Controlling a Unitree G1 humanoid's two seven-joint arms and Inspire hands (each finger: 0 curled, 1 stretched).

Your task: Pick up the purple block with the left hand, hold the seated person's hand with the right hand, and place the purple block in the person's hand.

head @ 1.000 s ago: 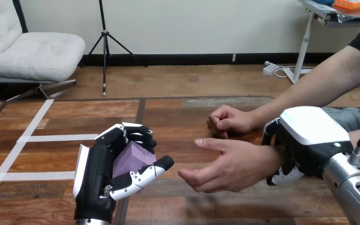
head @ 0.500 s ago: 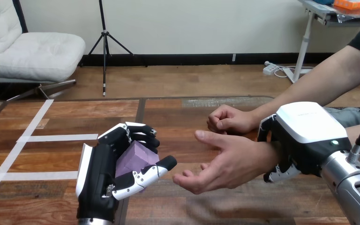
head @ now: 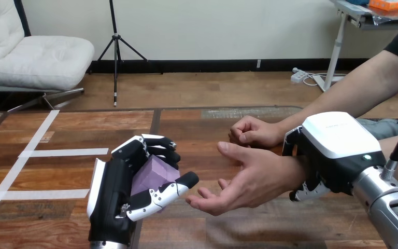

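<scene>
The purple block (head: pixel 153 174) sits inside my left hand (head: pixel 115 197), whose fingers and thumb curl round it, lifted above the table at lower left. Just to its right is the person's hand (head: pixel 249 179), thumb up and fingers half curled, a small gap from my thumb tip. My right hand (head: pixel 331 155) is clamped on that hand's wrist from the right, with fingers wrapped over and under it.
The person's other hand (head: pixel 251 132) rests as a loose fist on the wooden table (head: pixel 197 129) behind the open palm. White tape strips (head: pixel 62 152) cross the table at the left.
The person's palm has turned a little upward and risen slightly with my right hand on the wrist. My left hand has carried the block a little to the right, closer to the palm.
</scene>
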